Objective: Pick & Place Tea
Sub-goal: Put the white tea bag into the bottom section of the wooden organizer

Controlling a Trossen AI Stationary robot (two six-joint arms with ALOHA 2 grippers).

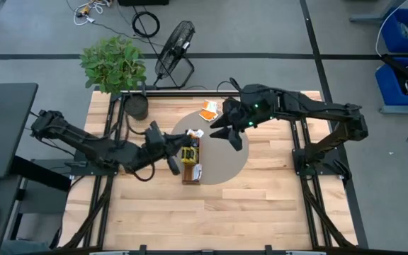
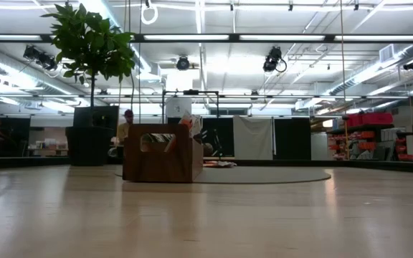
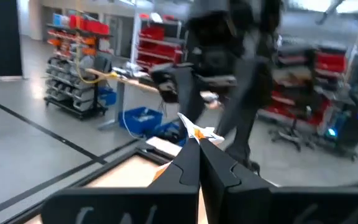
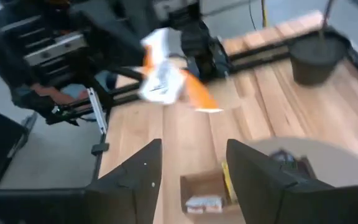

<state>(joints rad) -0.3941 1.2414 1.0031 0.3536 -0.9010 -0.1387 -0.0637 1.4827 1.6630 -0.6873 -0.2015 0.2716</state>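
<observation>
Orange-and-white paper shows at the tip of your left gripper [image 3: 197,144]: its fingers are pressed together on one corner of a tea sachet [image 3: 196,131], so the sachet hangs in the air over the round grey mat [image 1: 236,164] in the middle of the table, and not on the wood. Your right gripper [image 4: 191,152] hangs just across from it with its fingers spread and nothing between them, above the far part of the mat. The wooden tray [image 1: 192,174] lies on the mat's left part, its long sides running toward the table's near edge, with yellow-green and dark sachets [image 1: 188,154] already standing in it. The step appears to be the drop into that tray. Your hold is thin, on a corner only, so move slowly and keep the sachet from swinging. Bring it over a free gap between the tray's walls, turn its flat face in line with the sachets already there, and lower it until its bottom edge is inside before you part the fingers; letting go high would probably let it flutter onto the mat. Keep the right arm clear of the tray's far end meanwhile. More orange sachets [image 1: 207,110] lie near the table's far edge, across the mat's far rim, for the next pick.
</observation>
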